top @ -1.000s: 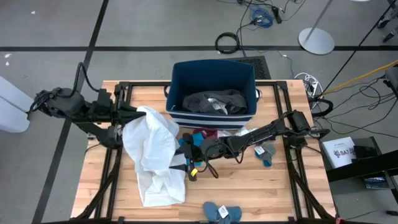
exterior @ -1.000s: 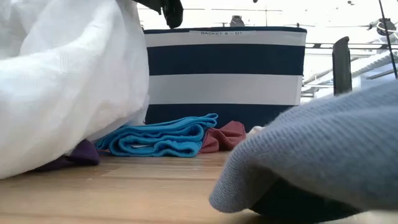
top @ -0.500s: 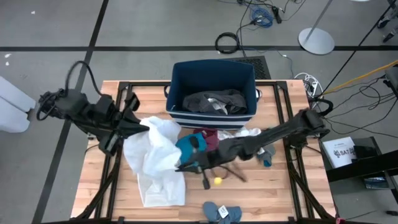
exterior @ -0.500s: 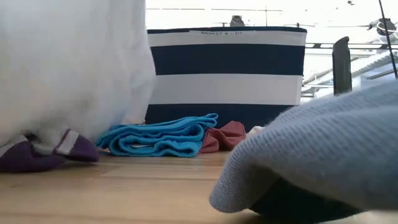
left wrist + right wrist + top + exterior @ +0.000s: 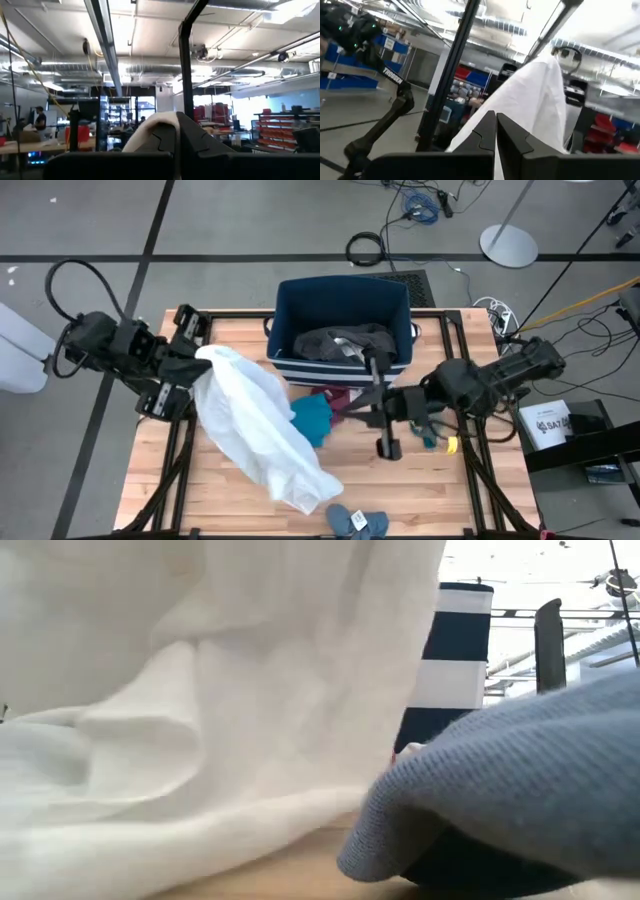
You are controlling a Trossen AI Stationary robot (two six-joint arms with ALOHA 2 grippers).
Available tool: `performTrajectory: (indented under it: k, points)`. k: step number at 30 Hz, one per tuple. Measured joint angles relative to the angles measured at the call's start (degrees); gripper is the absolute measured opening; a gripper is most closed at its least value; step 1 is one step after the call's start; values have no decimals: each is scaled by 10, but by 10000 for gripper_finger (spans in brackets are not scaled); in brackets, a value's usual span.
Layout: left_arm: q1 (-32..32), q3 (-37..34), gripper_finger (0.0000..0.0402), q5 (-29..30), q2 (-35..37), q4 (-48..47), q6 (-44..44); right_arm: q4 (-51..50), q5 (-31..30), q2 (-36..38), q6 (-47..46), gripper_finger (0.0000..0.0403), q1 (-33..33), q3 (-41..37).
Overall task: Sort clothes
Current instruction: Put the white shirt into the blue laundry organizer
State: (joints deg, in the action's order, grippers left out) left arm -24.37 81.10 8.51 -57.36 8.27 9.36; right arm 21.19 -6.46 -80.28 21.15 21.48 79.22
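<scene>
Left hand (image 5: 200, 360) is gripping the white garment (image 5: 255, 430) (held up above the worktop (image 5: 200, 500)); right hand (image 5: 385, 445) is hanging closed, empty.

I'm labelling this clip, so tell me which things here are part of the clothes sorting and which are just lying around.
Part of the job: white garment, teal cloth, maroon piece, grey garment, blue socks, striped bin.

Lying about: cables on the floor, round stand base, box beside the table.
</scene>
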Motion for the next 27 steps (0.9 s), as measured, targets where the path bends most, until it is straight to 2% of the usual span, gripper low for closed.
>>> performTrajectory:
  k: [6,9,11,14,17,23,27]
  points:
    - [3,0,2,1,0,-51,0,-173,6,17,-106,0,0,0]
    - [3,0,2,3,0,-65,0,-238,5,8,-120,4,4,0]
    - [3,0,2,3,0,-68,0,-260,2,-5,-123,14,4,0]
    - [3,0,2,3,0,-76,-8,-262,-40,-35,-136,40,4,0]
    - [3,0,2,3,-1,-78,-29,-273,-68,-65,-164,83,3,0]
    - [3,0,2,3,4,-99,-30,-405,-63,-89,-306,210,4,0]
    - [4,0,2,8,10,-109,-26,-455,-9,-88,-369,290,11,0]
